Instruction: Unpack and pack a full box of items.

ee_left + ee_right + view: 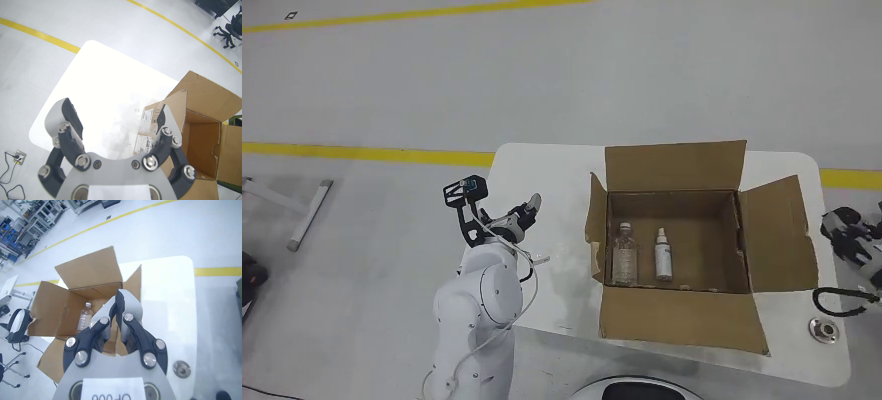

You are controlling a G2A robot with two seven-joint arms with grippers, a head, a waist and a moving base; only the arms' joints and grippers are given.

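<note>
Up-arrow handling sign point(158, 109) on box point(200, 136)

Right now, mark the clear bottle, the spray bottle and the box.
clear bottle point(625, 258), top view, middle of its body.
spray bottle point(663, 258), top view, middle of its body.
box point(674, 165), top view, far flap.

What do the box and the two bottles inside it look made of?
Box: brown cardboard, matte, with torn flap edges. Larger bottle: clear, ribbed, probably plastic; the box floor shows through. Smaller bottle: whitish, likely plastic; too small to confirm.
</note>
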